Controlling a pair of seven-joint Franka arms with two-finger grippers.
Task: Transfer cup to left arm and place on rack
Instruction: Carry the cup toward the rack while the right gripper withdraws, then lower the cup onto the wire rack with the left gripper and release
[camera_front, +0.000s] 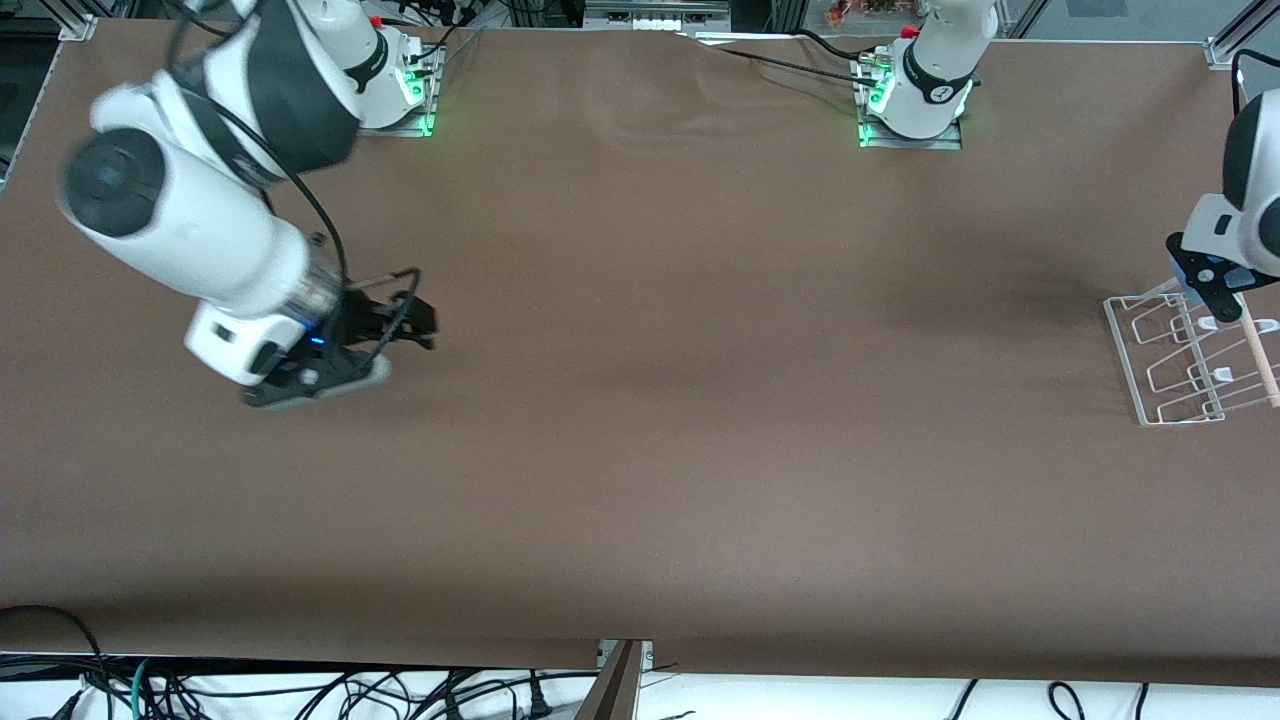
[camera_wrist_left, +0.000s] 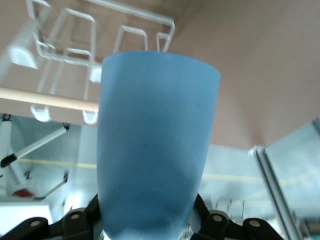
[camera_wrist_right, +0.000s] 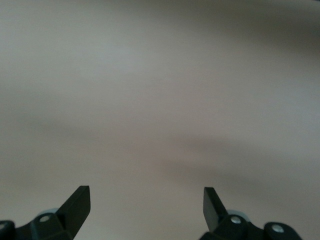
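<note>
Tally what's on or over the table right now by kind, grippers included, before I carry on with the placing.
Cups: 1, the light-blue cup, held by the left gripper over the rack.
Racks: 1, the white wire rack, at the left arm's end of the table.
Grippers: 2, the left gripper, shut on the cup, and the right gripper, open and empty, moving fast over bare table.
Total: 4

A brown table cover (camera_front: 640, 400) spreads across the whole work surface, lying mostly flat near the two metal base plates (camera_front: 910, 135) lit green along its upper edge. Below the cover's near edge, tangled black cables (camera_front: 300, 690) lie on the floor, with a wooden-looking post (camera_front: 612, 685) rising beside them at the middle.
</note>
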